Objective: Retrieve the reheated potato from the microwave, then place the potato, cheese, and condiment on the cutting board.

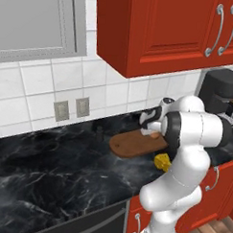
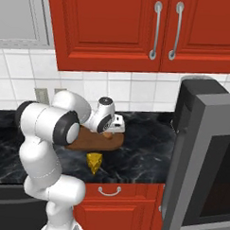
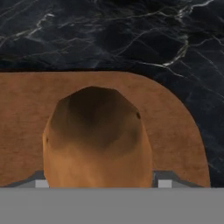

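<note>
The brown potato sits between my gripper's fingers, whose tips press against its two sides, just above or on the dark brown cutting board. From the left base view the gripper reaches down over the board's right end, with the potato under it. The yellow cheese lies on the counter just in front of the board, apart from it. A small dark bottle, the condiment, stands left of the board. The microwave's grey door with its dark window stands close at the right.
A black coffee machine stands on the counter at the right, behind the arm. Red wall cabinets hang above the board. The black marble counter stretches to the left, with two wall sockets on the tiles behind.
</note>
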Available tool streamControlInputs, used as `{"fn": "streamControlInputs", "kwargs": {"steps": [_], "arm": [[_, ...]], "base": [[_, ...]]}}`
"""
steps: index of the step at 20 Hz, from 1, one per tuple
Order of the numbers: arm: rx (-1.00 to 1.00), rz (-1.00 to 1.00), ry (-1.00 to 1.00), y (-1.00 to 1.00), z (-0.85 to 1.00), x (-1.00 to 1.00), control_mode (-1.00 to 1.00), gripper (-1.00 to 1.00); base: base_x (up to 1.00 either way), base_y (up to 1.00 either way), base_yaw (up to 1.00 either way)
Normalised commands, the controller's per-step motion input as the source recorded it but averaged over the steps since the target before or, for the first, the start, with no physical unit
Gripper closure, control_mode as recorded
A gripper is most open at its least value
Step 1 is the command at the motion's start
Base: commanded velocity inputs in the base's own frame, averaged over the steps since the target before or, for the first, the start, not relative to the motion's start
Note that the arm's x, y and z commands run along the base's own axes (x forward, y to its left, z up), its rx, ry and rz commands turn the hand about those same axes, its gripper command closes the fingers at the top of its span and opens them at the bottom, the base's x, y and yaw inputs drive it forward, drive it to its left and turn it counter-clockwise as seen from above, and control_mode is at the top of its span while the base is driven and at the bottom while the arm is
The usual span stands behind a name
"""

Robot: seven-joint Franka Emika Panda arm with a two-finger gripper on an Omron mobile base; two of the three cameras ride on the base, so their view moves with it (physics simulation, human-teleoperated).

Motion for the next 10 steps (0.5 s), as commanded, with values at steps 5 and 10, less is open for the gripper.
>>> {"fn": "streamControlInputs", "kwargs": {"steps": [5,10], "arm": [[0.00,0.01,0.03,-0.09,-0.28,0.16,-1.00,1.00],[-0.02,0.00,0.06,-0.03,-0.29,-0.07,-1.00,-1.00]], "base": [[0.00,0.00,0.00],[0.00,0.00,0.00]]}}
